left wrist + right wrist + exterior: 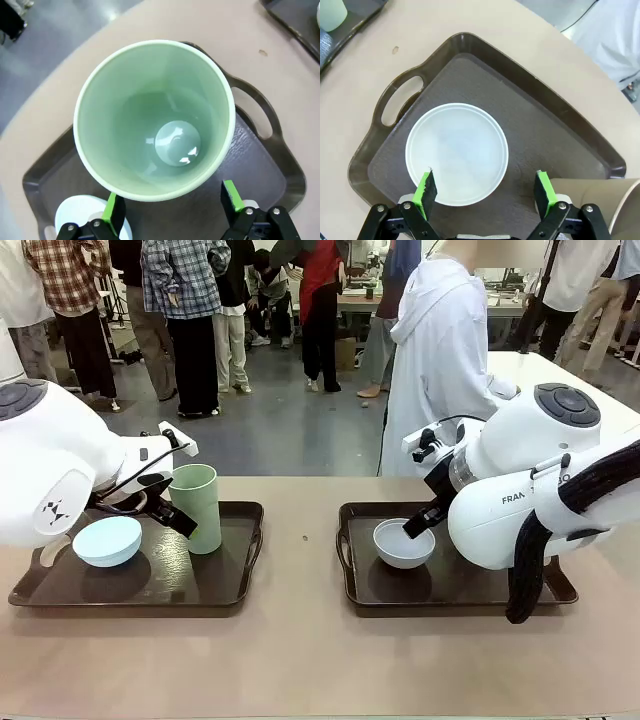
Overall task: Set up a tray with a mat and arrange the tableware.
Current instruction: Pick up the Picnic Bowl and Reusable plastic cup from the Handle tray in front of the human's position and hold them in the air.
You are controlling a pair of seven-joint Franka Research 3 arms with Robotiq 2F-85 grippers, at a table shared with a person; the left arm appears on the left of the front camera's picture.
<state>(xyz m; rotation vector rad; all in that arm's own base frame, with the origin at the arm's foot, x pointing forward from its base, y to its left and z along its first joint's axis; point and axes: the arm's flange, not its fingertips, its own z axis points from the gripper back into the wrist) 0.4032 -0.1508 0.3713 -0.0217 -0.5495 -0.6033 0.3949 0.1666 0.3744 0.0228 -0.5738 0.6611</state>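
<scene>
Front view: pale green tumbler stands at the left tray's right edge, whitish-grey bowl near the right tray's left edge. Left wrist view: left gripper gapes wide at the tumbler (contact unclear). Right wrist view: right gripper hangs wide-spread above the bowl.

Green tumbler upright beside blue bowl; whitish bowl on right tray.

Tan smooth-topped table carries 2 dark brown rectangular plastic trays w/ cut-out handles: left tray & right tray, side by side, apart, both flat. Small dark speck on bare top btwn them.
</scene>
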